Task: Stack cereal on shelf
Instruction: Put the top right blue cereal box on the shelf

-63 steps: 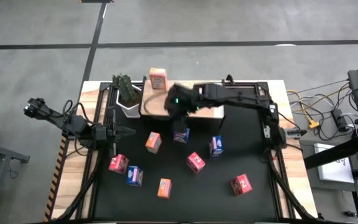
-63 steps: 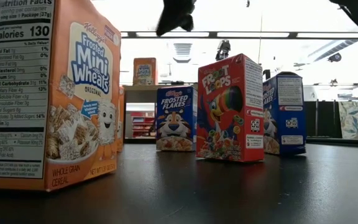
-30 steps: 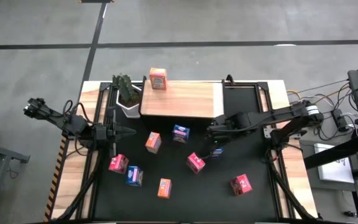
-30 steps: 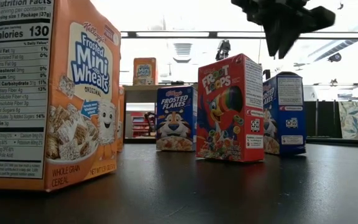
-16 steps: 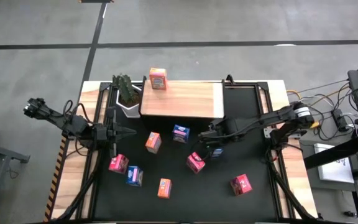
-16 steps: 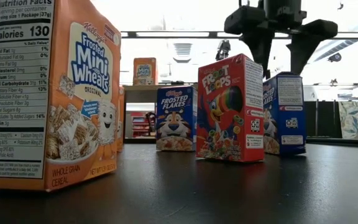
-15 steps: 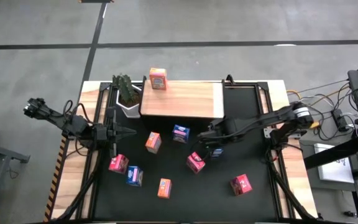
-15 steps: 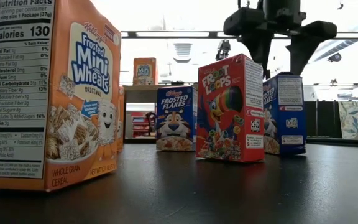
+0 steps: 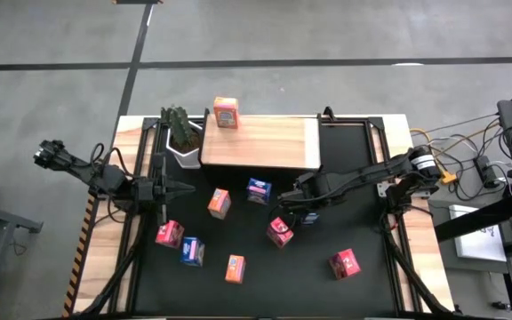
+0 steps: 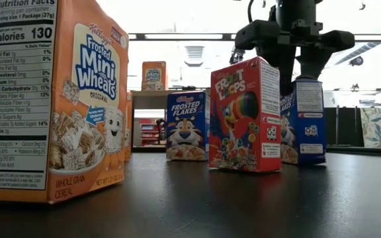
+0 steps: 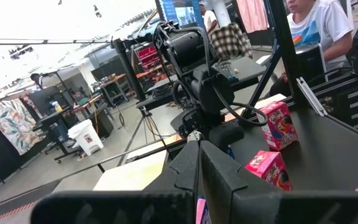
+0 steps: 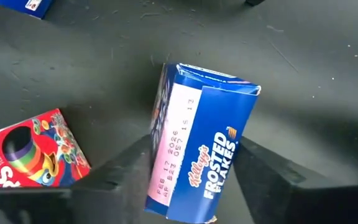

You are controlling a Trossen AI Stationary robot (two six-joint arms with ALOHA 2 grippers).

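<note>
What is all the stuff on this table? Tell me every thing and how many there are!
Orange cereal boxes: three, orange; one on the shelf's back left corner, two on the mat.
Blue cereal boxes: three, blue; all on the mat, one between the right gripper's fingers.
Pink-red cereal boxes: three, pink-red; on the mat.
Shelf: one, light wood; back middle of the table.
Potted plant: one, green; left of the shelf.
Mat: one, black; covers the table.
People: at least two; in the room beyond.
Right gripper: dark, open around a blue box.
Left gripper: dark, shut, left edge of the mat.
</note>
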